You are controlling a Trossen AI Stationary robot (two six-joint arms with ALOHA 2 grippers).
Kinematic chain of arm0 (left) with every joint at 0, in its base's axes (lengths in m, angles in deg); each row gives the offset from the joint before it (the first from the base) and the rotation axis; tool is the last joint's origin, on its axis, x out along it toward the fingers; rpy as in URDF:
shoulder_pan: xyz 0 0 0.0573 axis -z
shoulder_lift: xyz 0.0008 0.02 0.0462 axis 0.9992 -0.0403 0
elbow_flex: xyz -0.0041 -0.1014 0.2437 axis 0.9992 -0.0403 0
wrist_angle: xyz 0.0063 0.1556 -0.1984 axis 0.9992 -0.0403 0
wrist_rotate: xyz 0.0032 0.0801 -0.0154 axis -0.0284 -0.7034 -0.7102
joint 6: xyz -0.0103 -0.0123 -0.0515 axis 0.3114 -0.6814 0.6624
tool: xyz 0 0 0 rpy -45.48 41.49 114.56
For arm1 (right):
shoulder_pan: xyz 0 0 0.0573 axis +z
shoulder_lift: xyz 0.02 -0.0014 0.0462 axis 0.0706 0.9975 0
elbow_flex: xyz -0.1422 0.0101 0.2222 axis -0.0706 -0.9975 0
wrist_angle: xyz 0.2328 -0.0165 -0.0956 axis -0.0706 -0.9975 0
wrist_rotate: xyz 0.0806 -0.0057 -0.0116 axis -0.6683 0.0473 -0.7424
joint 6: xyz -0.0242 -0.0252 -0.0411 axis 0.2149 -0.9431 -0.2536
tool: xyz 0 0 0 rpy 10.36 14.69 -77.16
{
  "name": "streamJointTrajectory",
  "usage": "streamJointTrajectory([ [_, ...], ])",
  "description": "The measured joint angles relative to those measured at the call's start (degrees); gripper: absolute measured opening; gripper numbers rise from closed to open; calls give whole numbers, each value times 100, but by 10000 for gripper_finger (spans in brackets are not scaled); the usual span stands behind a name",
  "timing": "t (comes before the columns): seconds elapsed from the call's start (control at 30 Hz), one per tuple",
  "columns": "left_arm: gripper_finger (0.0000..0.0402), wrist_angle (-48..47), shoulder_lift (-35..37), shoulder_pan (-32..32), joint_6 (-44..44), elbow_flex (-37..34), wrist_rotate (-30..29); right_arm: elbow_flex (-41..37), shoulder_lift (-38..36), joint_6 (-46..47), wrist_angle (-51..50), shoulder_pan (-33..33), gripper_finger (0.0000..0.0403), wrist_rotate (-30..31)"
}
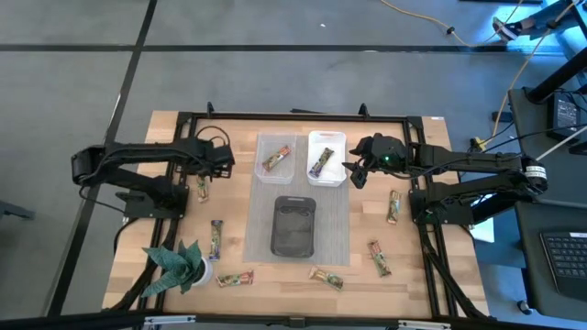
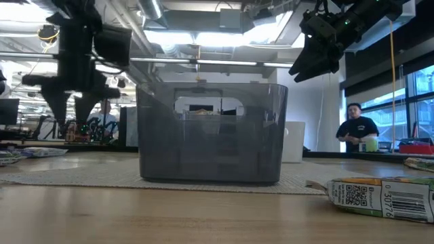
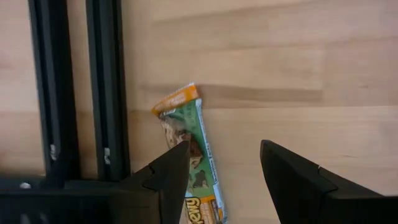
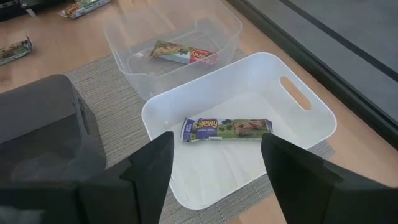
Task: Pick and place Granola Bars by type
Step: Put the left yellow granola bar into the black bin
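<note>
While your left end effector (image 3: 221, 177) hangs spread over a green-and-orange bar (image 3: 189, 155) without pinching it, note that this bar lies on the surface (image 1: 238, 247) well to the left of the dark bin (image 1: 294, 226), beside the frame rail. Your right end effector (image 4: 214, 165), also spread and empty, hovers above the white bin (image 4: 298, 134), just behind and right of the dark bin. One blue-purple bar (image 4: 227, 129) lies in that white bin; one red-brown bar (image 4: 182, 53) lies in the clear bin (image 4: 124, 46) behind the dark bin. By my judgement sorting is barely begun: two bars are binned, the dark bin looks empty, and about seven bars lie loose on the surface around it.
</note>
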Motion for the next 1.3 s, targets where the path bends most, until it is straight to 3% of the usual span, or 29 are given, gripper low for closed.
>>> streamJointTrajectory([
  [0.37,201,227,0,60,164,-377,49,0,0,-13,0,0,245,4],
  [0.7,249,351,-2,58,234,-423,173,0,0,-7,-2,0,245,4],
  [0.97,248,347,-2,-16,387,-423,-69,0,0,4,-2,0,245,5],
  [1.3,247,345,-4,-489,257,-423,249,0,0,2,0,2,245,6],
])
